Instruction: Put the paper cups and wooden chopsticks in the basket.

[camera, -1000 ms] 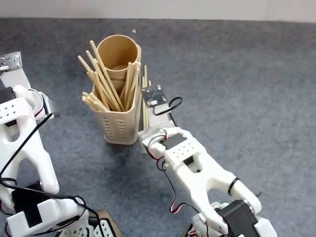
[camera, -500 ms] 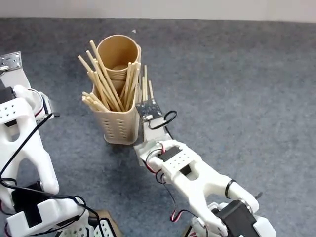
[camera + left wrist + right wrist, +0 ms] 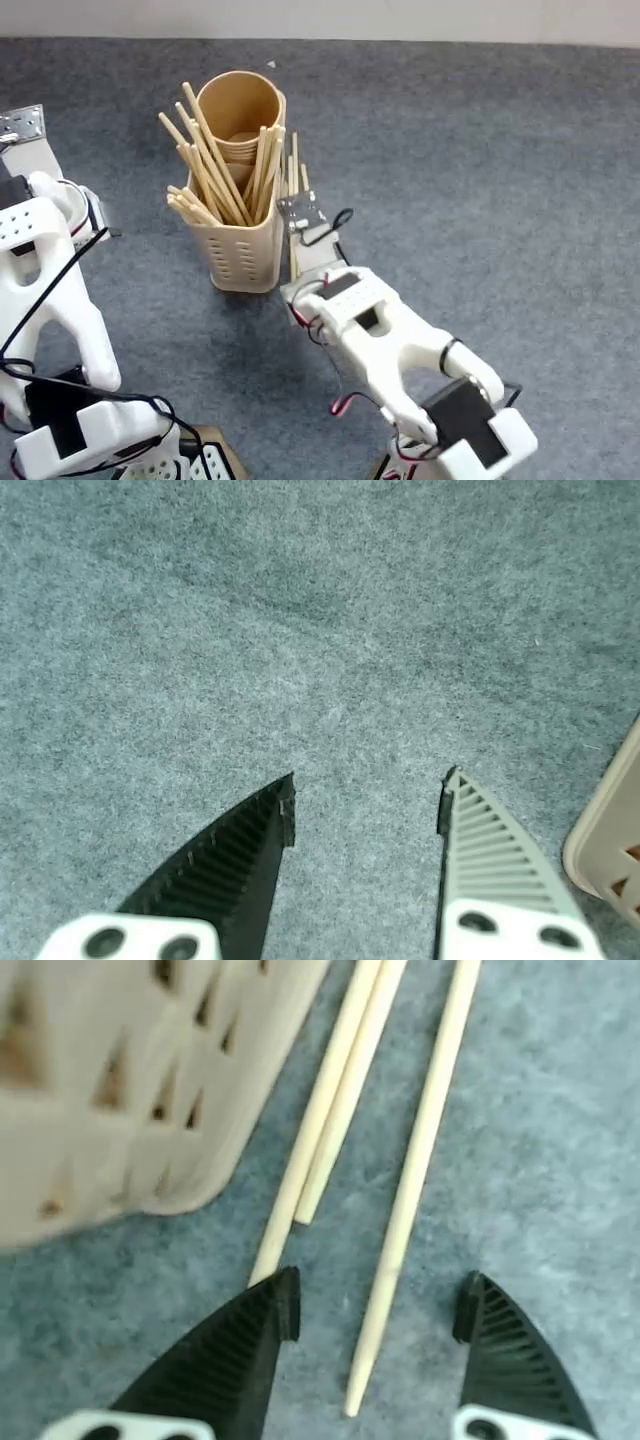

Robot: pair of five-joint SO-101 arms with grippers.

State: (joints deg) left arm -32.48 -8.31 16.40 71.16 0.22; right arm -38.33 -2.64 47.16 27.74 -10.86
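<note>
Right end effector agape over three pale slim wooden chopsticks lying beside perforated beige basket.

text: I can read none in any view.
basket: I see a plain slotted wall with no print on it.
circuit board: just right of the basket; any marks on it are too small for me to read.

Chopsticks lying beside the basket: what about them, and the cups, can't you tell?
Loose chopsticks: far ends cut off by the right wrist view's edge; in the high view the right arm covers their near parts.
Paper cups: nested, so their count is hidden in the high view.
</note>
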